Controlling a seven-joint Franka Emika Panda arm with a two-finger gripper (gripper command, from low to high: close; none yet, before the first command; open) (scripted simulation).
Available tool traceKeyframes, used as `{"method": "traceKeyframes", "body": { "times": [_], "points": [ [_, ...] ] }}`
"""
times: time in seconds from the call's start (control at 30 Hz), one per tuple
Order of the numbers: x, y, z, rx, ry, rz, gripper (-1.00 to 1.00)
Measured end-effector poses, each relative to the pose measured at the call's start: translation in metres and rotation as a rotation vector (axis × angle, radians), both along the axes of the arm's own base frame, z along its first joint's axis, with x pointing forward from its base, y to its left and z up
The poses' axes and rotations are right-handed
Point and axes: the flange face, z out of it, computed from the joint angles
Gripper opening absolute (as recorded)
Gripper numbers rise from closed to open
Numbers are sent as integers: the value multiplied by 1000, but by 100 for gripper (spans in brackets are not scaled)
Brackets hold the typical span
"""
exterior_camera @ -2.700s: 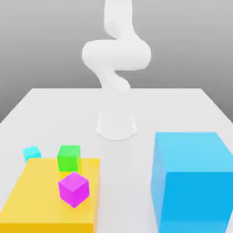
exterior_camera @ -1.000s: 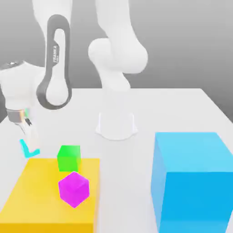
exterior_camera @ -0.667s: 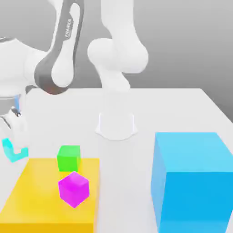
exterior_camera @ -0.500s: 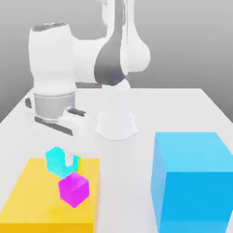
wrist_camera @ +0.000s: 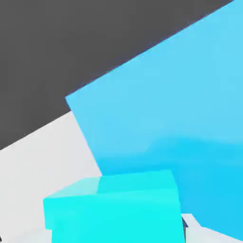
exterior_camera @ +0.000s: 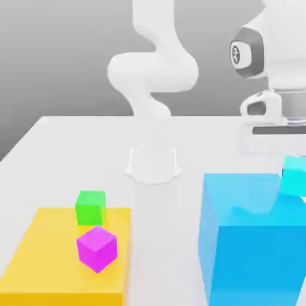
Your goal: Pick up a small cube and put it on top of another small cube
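The pincer (exterior_camera: 293,170) is clamped on the small cube (exterior_camera: 294,175), a plain, smooth, light cyan block with crisp edges, held in the air just above the top face of the big sky-blue cube (exterior_camera: 251,239) at the exterior view's right. In the hand view the small cube (wrist_camera: 114,209) hangs over the big cube's flat top (wrist_camera: 175,109). Across the white desk (exterior_camera: 60,149), well apart, lies a flat yellow slab (exterior_camera: 54,263) bearing a green cube (exterior_camera: 91,207) and a tilted magenta cube (exterior_camera: 96,247).
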Motion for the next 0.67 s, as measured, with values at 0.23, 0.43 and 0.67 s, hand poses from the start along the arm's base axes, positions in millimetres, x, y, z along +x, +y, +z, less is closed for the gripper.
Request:
{"method": "traceKeyframes", "body": {
  "times": [0.23,0.43,0.67],
  "points": [
    [-66,-35,-72,-143,57,-75,-100],
    [-67,-45,-107,-193,68,-94,-100],
    [-69,-44,-134,-192,72,-88,-100]
  ]
}}
